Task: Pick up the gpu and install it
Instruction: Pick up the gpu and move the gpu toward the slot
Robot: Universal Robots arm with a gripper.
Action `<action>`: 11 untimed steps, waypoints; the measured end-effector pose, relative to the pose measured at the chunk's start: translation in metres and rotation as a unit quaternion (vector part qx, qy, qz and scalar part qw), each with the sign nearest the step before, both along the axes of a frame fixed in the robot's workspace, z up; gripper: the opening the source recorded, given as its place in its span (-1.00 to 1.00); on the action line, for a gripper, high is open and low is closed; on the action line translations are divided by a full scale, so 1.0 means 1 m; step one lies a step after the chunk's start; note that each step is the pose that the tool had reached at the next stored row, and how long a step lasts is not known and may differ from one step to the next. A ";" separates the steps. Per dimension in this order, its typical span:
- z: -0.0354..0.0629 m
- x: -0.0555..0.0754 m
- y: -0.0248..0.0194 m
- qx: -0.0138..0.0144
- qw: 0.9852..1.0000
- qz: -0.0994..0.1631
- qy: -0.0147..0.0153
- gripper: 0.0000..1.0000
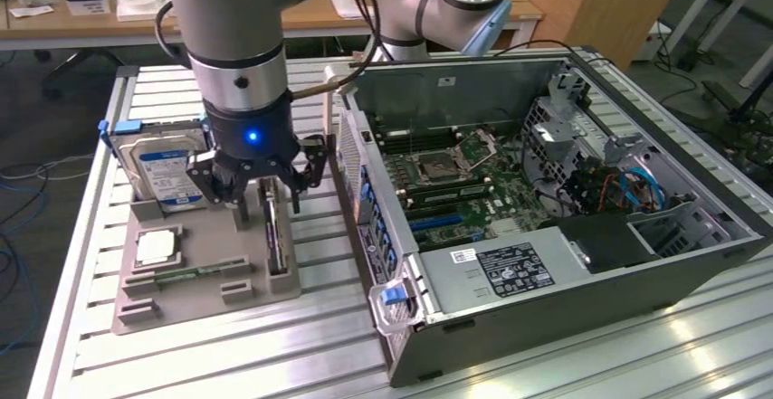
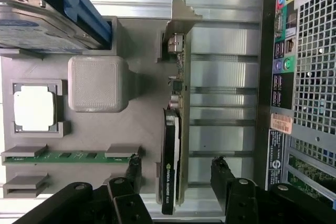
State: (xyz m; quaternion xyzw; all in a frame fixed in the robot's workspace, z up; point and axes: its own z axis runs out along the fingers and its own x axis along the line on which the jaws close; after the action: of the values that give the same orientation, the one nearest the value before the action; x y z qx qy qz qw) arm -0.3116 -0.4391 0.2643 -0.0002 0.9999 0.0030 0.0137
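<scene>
Standing on edge in a slot of the grey plastic holder tray (image 1: 194, 304) — the thin black-green gpu card (image 2: 172, 145), grey metal bracket at one end. Black gripper (image 2: 177, 167) straddles it, fingers (image 2: 220, 169) spread wide, clear of both faces. Boxy silver hard drive with blue-white label (image 1: 169, 168) shares the tray — open grey computer case (image 1: 544, 191) just beside.

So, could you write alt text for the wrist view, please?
The gpu stands on edge in the grey holder, the gripper straddling it with jaws open, not touching. The holder also carries a hard drive, a processor chip and a memory stick; the computer case stands beside it.
</scene>
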 end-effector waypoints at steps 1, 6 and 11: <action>-0.0017 0.000 0.0015 0.000 1.000 0.000 0.000 0.29; -0.0101 0.000 0.0083 0.000 1.000 0.000 0.000 0.29; -0.0193 -0.002 0.0154 0.000 1.000 0.000 0.000 0.29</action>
State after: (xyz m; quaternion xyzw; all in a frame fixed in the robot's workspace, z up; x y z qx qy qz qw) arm -0.3133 -0.4237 0.2450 -0.0004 0.9999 0.0030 0.0138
